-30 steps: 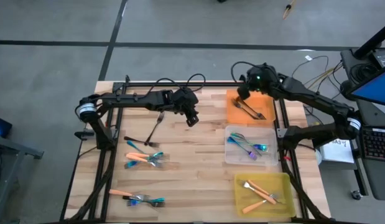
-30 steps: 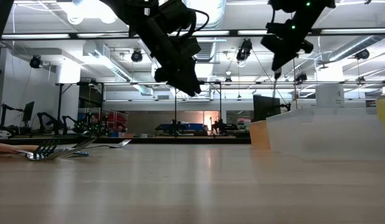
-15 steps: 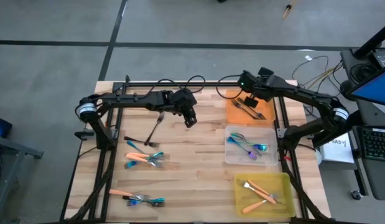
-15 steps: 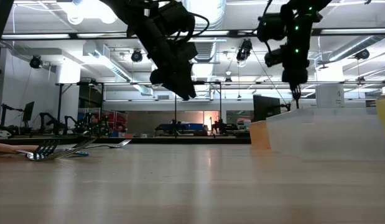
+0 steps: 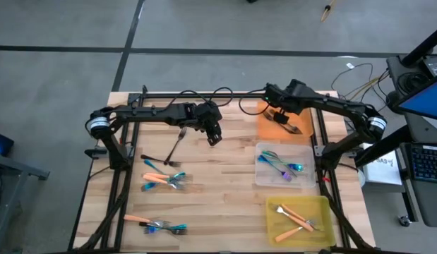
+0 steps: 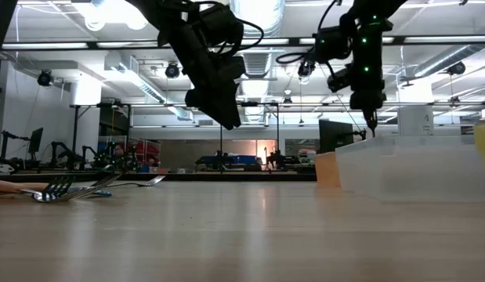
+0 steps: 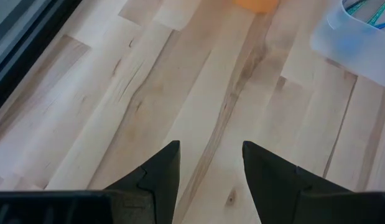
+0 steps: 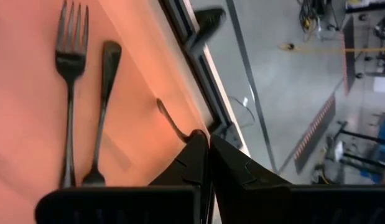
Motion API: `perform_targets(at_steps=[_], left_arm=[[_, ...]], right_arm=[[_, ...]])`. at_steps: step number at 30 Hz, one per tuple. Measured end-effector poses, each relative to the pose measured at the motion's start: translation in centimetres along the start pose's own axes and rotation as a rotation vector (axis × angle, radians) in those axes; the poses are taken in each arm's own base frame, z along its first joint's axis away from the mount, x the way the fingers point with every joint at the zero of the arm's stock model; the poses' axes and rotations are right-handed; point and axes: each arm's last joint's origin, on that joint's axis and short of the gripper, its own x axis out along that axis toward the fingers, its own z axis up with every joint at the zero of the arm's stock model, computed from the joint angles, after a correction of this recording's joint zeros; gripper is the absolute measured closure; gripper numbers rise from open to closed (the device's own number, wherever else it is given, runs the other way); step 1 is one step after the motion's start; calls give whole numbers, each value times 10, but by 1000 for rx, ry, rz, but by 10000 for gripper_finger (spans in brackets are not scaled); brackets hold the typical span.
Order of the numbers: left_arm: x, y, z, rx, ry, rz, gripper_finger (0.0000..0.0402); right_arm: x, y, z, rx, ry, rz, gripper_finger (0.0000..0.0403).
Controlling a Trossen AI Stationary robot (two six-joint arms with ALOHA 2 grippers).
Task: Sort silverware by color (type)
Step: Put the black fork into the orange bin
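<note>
My right gripper [image 5: 276, 115] hangs over the orange tray [image 5: 303, 113] at the table's far right and is shut on a dark fork [image 8: 170, 121]. Two more dark forks [image 8: 71, 93] lie flat in that tray. My left gripper [image 7: 208, 155] is open above bare wood near the table's far middle [image 5: 213, 135] and touches nothing. Near it a dark fork [image 5: 176, 144] lies on the table. Orange and blue forks [image 5: 165, 180] lie in a pile on the left, and another pile [image 5: 158, 225] lies by the near edge. My right gripper pinches the dark fork between its two shut fingers, which point down over the orange tray. Only a thin curved stretch [image 8: 169, 120] shows beside the fingertips. The fork hangs below the fingers [image 6: 372, 125]; whether its lower end touches the tray, I cannot tell.
A clear tray [image 5: 264, 173] with blue forks sits on the right, with a yellow tray [image 5: 274, 219] holding orange forks nearer. A second dark fork [image 5: 151, 161] lies left of centre. Black frame rails [image 5: 318, 141] border the table. Bare wood lies in the middle.
My right gripper has come down toward the orange tray and turned at the wrist, staying shut on the dark fork. My left gripper has drifted slightly down and toward the table's left, staying open. The forks on the table have kept still.
</note>
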Motion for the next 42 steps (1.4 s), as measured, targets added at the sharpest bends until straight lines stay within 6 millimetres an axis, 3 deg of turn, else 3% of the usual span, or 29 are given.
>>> perform_targets(at_steps=[7,11,23,35,42], left_arm=[[0,0,0,0,0,0,246],[0,0,0,0,-1,0,246],[0,0,1,4,-7,0,246],[0,0,1,26,-7,1,246],[0,0,0,35,3,3,246]], right_arm=[[-5,7,4,25,-42,21,392],[-8,9,-3,-13,24,-8,392],[-56,-15,-3,35,113,82,395],[-16,22,25,-158,343,69,395],[-14,26,31,-168,349,78,378]])
